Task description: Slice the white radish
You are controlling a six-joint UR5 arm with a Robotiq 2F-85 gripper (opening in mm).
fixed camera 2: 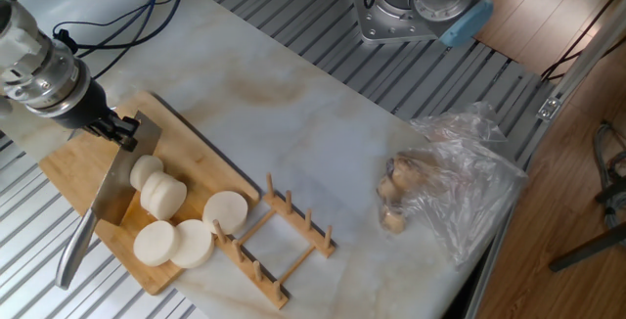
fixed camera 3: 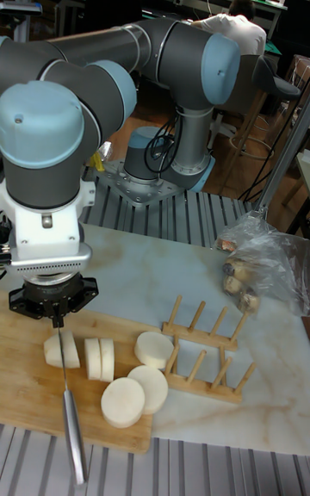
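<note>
The white radish lies on the bamboo cutting board [fixed camera 2: 191,153] as a short stub [fixed camera 2: 145,171] with two cut slices standing beside it. Three round discs [fixed camera 2: 193,243] lie flat nearer the front. My gripper [fixed camera 2: 117,129] is shut on a knife [fixed camera 2: 114,180]. Its blade stands edge-down across the stub, with radish on both sides, and the metal handle [fixed camera 2: 70,252] reaches past the board's front edge. In the tall fixed view the gripper [fixed camera 3: 58,315] hangs right over the stub [fixed camera 3: 62,348], with the knife [fixed camera 3: 69,410] seen edge-on.
A wooden dish rack [fixed camera 2: 281,241] stands against the board's right end, close to the nearest disc. A clear plastic bag [fixed camera 2: 465,177] with brownish lumps [fixed camera 2: 394,197] lies at the table's right edge. Metal slats border the marble sheet.
</note>
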